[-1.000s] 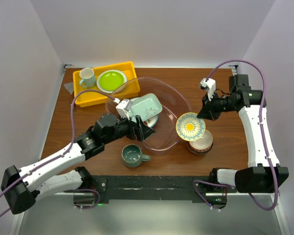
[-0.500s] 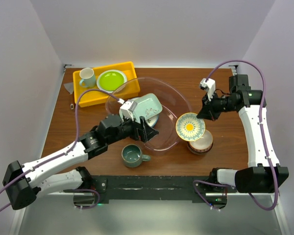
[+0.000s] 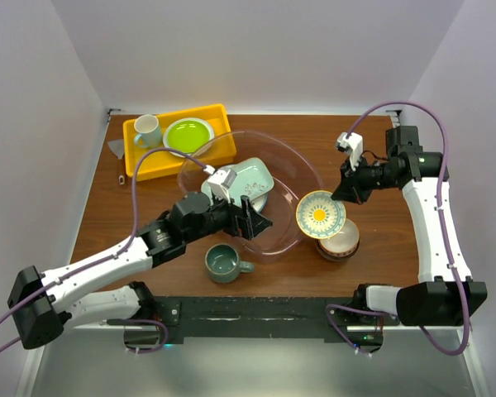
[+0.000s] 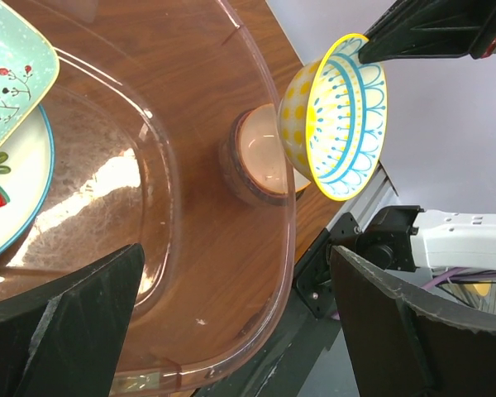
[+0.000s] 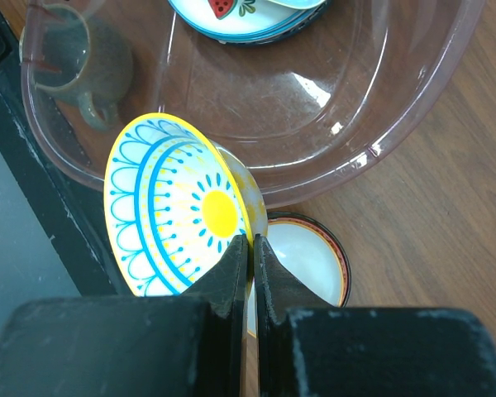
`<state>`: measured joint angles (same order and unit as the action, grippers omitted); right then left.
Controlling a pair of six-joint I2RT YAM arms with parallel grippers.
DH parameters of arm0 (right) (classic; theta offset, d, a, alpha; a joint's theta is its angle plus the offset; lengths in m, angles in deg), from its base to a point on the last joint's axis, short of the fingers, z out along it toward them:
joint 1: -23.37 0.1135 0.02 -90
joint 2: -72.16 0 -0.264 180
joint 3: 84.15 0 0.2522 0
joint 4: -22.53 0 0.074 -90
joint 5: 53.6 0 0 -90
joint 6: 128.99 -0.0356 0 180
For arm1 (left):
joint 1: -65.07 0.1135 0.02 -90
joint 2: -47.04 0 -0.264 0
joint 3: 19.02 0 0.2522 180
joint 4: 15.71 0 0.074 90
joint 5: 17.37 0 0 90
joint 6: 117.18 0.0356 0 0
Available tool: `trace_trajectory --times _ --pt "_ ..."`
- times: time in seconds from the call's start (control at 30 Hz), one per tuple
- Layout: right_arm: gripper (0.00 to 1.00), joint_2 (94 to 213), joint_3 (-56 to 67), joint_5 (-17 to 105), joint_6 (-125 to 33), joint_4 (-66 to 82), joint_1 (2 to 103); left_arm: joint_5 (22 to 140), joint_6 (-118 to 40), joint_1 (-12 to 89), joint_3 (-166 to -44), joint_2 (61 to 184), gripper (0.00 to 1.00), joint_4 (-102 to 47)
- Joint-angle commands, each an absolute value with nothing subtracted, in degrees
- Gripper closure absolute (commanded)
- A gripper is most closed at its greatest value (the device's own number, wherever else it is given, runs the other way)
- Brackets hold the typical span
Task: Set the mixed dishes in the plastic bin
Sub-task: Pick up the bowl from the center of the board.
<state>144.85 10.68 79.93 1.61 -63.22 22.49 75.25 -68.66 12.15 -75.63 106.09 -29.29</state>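
Centre frame, over plastic bin (image 3: pixel 291 197) near rim | left jaws wide apart, empty; slid right in last second | right jaws unmoved, clamped on tilted yellow bowl (image 3: pixel 321 213) rim, just right of bin; not binned yet | mug (image 3: pixel 223 263) on table (image 3: pixel 372 141)

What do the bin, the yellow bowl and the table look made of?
The bin looks like clear pinkish plastic, glossy; wood grain shows through. The yellow bowl: probably glazed ceramic, possibly melamine, by its smooth painted pattern. The table: wood or wood-look laminate, brown grain.
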Motion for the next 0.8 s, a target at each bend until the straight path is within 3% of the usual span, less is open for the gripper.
trace_trajectory --times 0.0,0.77 --pt "1.0 143.6 10.8 83.9 2.1 -62.3 22.8 73.9 -69.5 11.5 -78.6 106.8 0.0 -26.0" --pt "1.0 143.4 10.6 84.2 2.3 -62.5 22.9 72.7 -69.6 8.5 -80.7 110.9 0.0 -25.1"
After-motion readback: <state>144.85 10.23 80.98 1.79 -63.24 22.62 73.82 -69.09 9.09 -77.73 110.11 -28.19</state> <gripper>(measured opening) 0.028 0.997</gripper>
